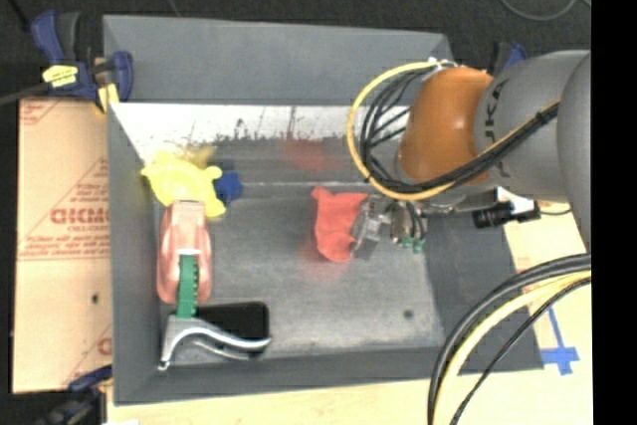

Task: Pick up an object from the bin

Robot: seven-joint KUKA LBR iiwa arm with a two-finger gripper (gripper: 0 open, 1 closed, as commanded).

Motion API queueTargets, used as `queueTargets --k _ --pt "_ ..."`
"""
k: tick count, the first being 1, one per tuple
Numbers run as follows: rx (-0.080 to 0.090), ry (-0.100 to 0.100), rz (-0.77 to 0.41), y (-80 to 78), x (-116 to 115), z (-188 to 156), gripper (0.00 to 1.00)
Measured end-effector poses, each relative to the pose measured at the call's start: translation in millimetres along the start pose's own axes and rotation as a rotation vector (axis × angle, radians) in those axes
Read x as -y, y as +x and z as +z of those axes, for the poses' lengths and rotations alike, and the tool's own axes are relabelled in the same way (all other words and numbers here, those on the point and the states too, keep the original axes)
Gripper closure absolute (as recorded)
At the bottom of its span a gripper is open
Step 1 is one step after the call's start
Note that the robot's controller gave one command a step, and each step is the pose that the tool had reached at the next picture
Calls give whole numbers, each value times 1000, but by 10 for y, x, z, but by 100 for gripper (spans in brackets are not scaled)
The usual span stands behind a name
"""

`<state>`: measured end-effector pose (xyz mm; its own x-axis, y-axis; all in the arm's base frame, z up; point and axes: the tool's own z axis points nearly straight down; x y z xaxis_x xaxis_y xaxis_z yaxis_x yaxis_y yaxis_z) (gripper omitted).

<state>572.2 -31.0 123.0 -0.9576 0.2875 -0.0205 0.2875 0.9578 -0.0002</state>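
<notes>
- The red soft thing (333, 214), a crumpled lump that looks like cloth or rubber, lies near the middle of the bin (328, 304), a little toward the far wall.
- I see the gripper (366, 236) right at that red lump's right edge, touching it or just beside it; I cannot make out which.
- From this angle I cannot tell whether the gripper is wide, narrow or closed on anything, so I will not claim a hold on the lump.
- The arm (547, 124) comes in from the right, with its orange cover (443, 119) above the gripper and a loop of cables (370, 129) hanging round the wrist.
- The floor around the red lump is bare; everything else lies well apart from it, along the left side.
- A yellow thing (177, 179) of irregular shape sits in the far left corner, with a small blue piece (229, 186) just beside it on its right.
- A pink oblong thing (181, 244) lies lengthwise just below the yellow one, touching it, with a green part (187, 282) at its near end.
- A black-and-silver tool (234, 323) with a curved metal lever lies in the near left corner, touching the green end.
</notes>
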Motion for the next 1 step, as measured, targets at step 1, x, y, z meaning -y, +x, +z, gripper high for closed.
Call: queueTargets --k 1 --pt "-2 0 -1 4 3 -84 100"
